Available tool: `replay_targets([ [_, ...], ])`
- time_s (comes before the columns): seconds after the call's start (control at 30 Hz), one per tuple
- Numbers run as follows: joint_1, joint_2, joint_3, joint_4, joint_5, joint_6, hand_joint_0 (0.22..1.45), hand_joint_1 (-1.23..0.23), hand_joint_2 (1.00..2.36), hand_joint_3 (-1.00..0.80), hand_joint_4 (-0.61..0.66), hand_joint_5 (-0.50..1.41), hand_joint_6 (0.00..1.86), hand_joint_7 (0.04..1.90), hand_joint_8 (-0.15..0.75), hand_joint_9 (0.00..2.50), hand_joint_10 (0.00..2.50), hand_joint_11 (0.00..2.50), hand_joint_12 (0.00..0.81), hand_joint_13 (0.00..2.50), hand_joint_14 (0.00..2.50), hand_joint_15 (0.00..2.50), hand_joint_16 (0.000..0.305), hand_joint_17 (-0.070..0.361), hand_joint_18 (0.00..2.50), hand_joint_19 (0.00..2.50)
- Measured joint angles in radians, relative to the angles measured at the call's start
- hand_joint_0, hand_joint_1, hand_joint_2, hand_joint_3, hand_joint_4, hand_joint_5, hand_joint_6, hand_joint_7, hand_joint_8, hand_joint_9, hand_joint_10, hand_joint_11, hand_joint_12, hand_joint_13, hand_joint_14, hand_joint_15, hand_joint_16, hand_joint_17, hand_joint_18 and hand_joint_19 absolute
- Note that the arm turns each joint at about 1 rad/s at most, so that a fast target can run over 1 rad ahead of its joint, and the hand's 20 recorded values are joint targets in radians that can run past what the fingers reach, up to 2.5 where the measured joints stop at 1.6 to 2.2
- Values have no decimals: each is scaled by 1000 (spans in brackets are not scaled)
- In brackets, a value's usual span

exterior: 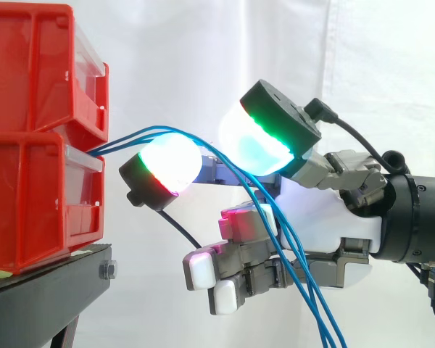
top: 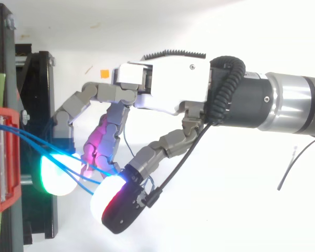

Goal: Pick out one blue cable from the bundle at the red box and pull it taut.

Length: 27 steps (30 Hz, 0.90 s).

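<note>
At the red box point(exterior: 36, 203), thin, sagging blue cables point(exterior: 312, 290)

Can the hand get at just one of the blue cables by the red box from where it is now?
Probably yes: the hand sits among the blue cables beside the red box, nothing between. They run close together, so singling one out looks tricky.

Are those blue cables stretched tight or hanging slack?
Slack: the blue cables arc out of the red box and droop down past the robot hand.
</note>
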Motion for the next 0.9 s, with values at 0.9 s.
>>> replay_targets([
  [0.9,0,0,0,-5,-1,-22,644,-672,1009,-397,-119,-100,868,848,281,1400,27,850,356,1044,19,513,44,99,903,665],
])
